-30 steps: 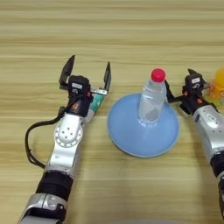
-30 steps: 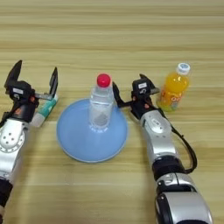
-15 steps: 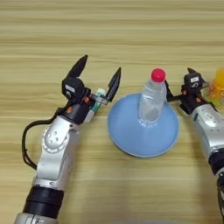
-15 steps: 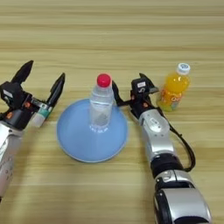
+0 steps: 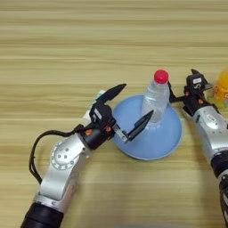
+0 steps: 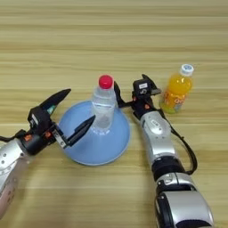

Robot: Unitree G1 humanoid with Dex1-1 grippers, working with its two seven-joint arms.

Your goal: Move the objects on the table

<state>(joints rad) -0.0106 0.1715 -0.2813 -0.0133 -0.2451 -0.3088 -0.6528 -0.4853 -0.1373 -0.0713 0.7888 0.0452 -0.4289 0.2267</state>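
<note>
Red-cap bottle (image 5: 155, 101) just right of open L gripper (image 5: 128, 109)

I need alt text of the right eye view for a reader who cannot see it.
A clear bottle with a red cap stands on a blue plate on a wooden table. The left end effector, fingers spread open, reaches toward it. The right end effector sits beside the bottle, an orange-juice bottle further right.

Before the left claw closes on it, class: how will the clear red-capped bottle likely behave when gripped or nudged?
The clear bottle stands tall and narrow on the blue plate, so a high nudge would probably tip it. It looks see-through and maybe empty, so likely light. Its thin walls may dent under the open left claw.
</note>
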